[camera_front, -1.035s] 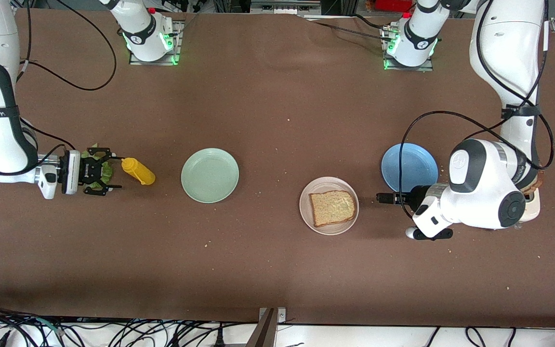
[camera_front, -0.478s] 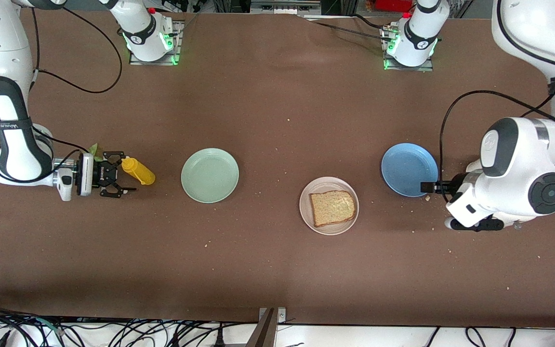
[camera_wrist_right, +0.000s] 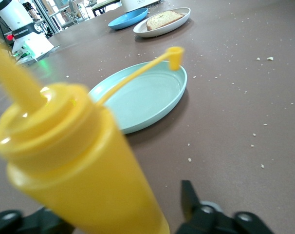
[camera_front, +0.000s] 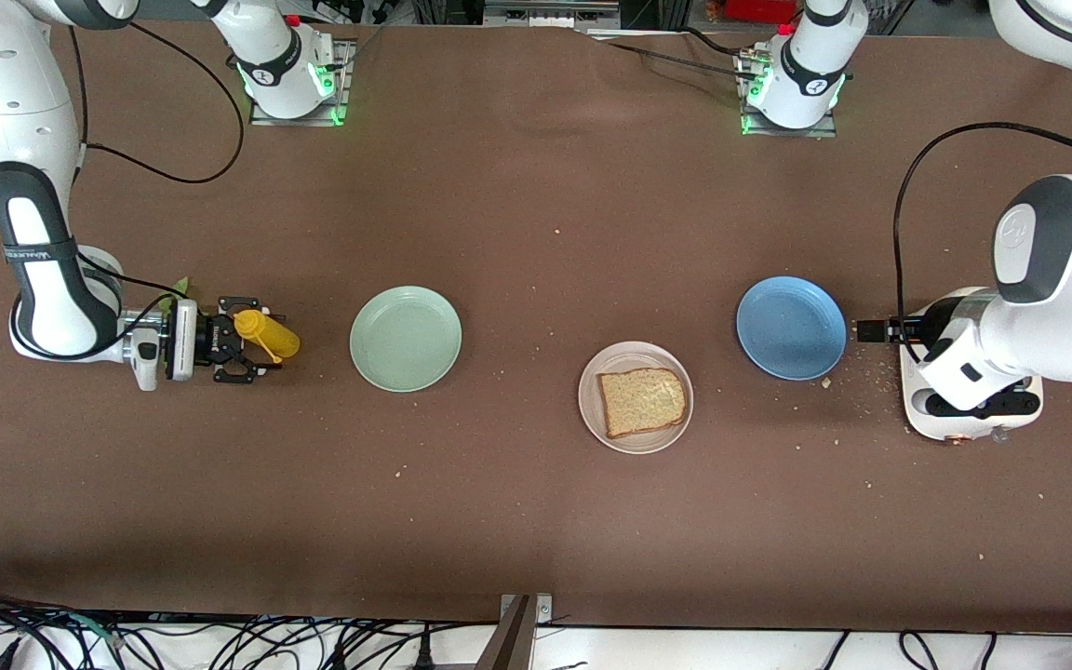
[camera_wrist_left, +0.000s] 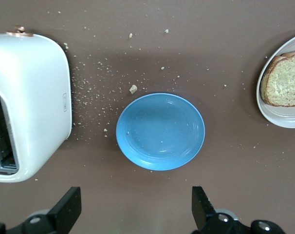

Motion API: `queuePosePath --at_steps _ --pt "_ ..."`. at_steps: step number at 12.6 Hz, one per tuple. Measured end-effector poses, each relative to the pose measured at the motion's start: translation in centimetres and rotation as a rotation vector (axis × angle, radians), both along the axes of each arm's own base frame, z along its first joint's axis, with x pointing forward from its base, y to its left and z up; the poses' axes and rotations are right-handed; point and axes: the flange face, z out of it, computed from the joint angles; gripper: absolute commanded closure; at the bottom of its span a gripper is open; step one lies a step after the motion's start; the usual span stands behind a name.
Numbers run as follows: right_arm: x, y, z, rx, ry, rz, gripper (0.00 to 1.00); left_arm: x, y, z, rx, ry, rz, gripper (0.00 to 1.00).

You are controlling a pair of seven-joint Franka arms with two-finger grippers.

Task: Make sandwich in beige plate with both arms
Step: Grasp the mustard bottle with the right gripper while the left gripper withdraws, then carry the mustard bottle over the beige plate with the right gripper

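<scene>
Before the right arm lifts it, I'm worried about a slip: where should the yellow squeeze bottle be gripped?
Probably across its round body, near the middle. The yellow squeeze bottle stands upright, nozzle up, at the right gripper, whose open fingers already flank it. Avoid the thin nozzle and dangling cap.

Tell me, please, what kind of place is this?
Probably a robotics lab, staged as a kitchen: two arms bolted to a brown table, loose cables along its edge, and a toaster with plates.
</scene>
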Motion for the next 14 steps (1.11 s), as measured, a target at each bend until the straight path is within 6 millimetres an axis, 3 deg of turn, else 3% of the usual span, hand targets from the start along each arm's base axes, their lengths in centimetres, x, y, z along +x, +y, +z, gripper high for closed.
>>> queuePosePath --at_steps 1,5,8,11,14 --pt "0.0 0.0 -0.2 0.003 -0.015 0.004 1.00 -0.2 0.7 0.7 -0.001 -0.002 0.011 0.00" --pt "0.5 0.0 0.1 -0.014 -0.050 0.000 1.00 -0.9 3.4 3.1 -0.003 -0.027 0.052 0.00" --pt "2.5 2.3 1.9 -0.081 -0.090 -0.002 1.00 -1.3 4.6 4.1 0.001 -0.029 0.071 0.00" --pt "5.0 6.4 6.6 -0.199 -0.073 -0.002 1.00 -2.0 5.1 6.4 0.006 -0.063 0.076 0.00" --pt "7.1 11.7 13.0 -0.357 -0.044 0.005 1.00 -3.5 5.8 11.7 0.011 -0.213 0.077 0.00"
